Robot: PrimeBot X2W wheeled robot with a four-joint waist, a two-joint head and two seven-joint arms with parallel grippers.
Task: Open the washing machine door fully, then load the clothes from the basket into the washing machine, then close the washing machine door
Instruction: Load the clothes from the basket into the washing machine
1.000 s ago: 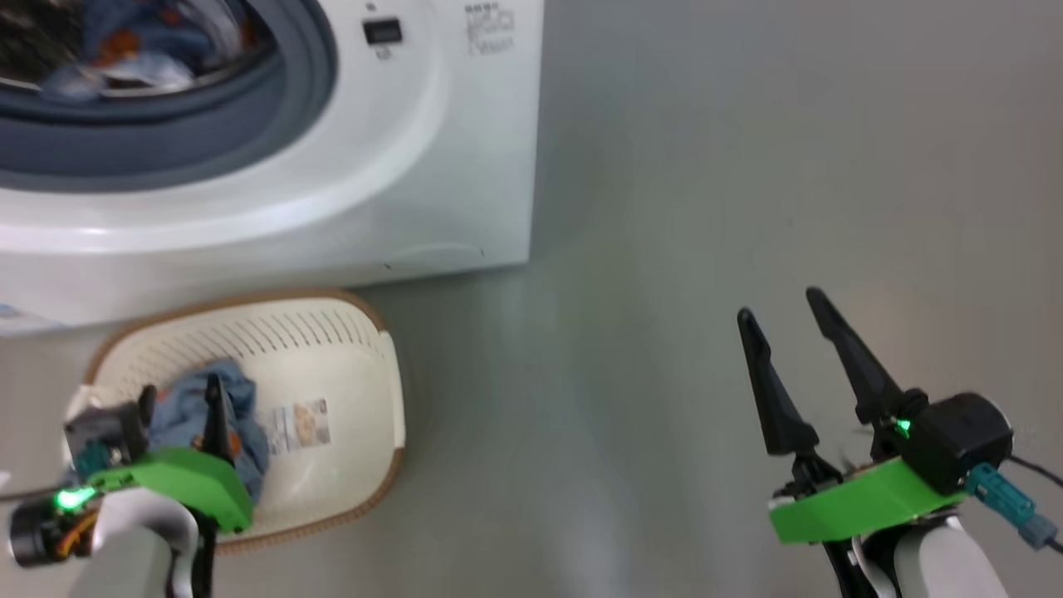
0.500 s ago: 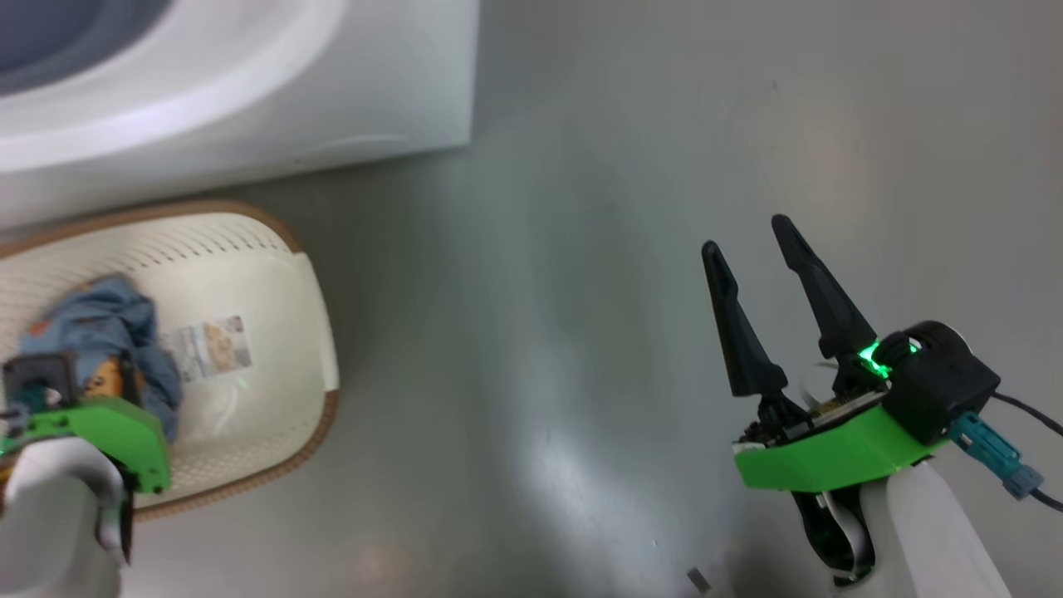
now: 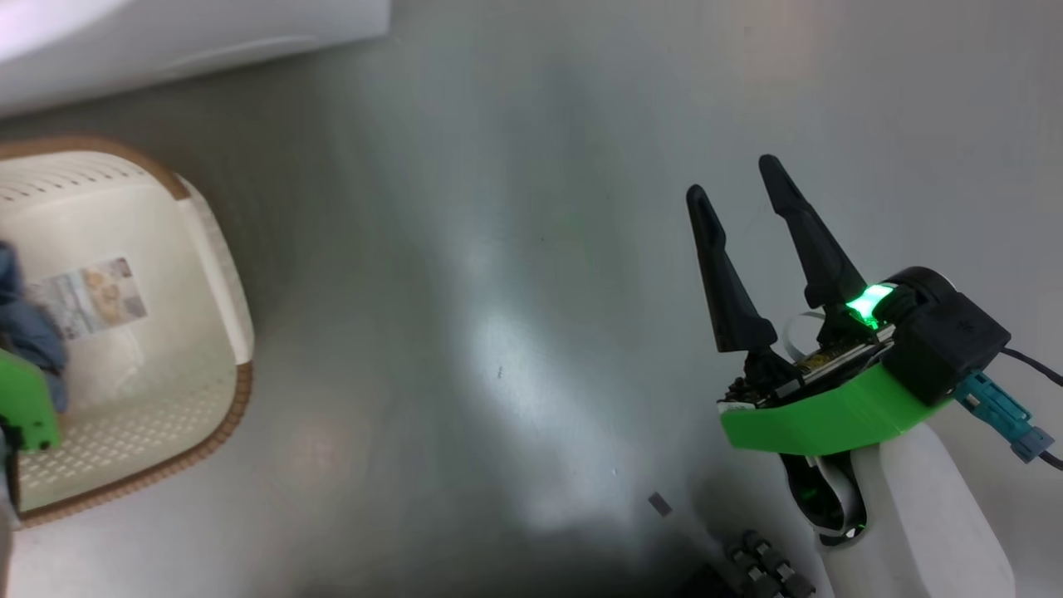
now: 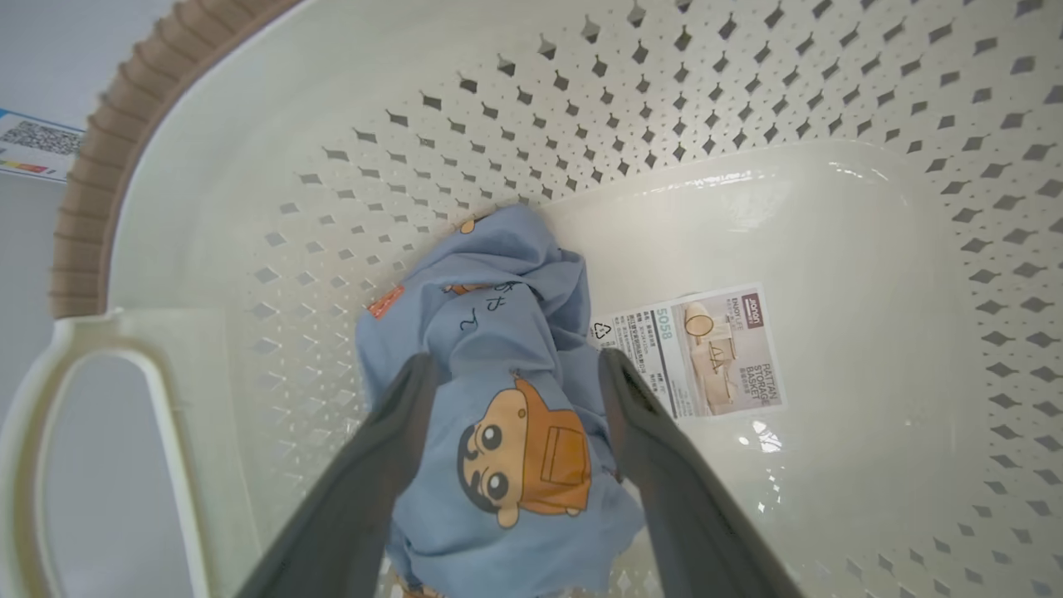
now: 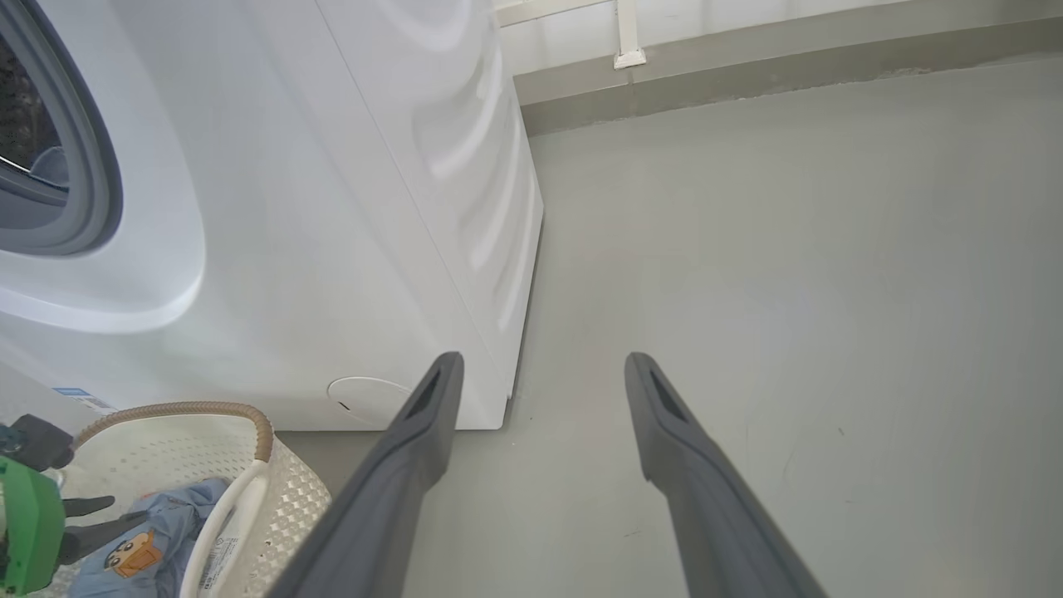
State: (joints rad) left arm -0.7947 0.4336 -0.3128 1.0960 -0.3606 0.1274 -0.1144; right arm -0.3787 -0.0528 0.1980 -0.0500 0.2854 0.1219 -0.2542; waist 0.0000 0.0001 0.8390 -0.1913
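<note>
Left tool [image 4: 516,361], right tool [image 3: 732,176]: jaws apart.

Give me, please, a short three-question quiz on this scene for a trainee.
1. True or false: the right gripper holds the clothes.
2. The label lies: A on the bottom of the basket; B on the basket's rim; C on the clothes.
3. Fill in: the open left gripper has one finger on either side of the ____.
Key: 1 false, it is open and holds nothing; 2 A; 3 clothes.
</note>
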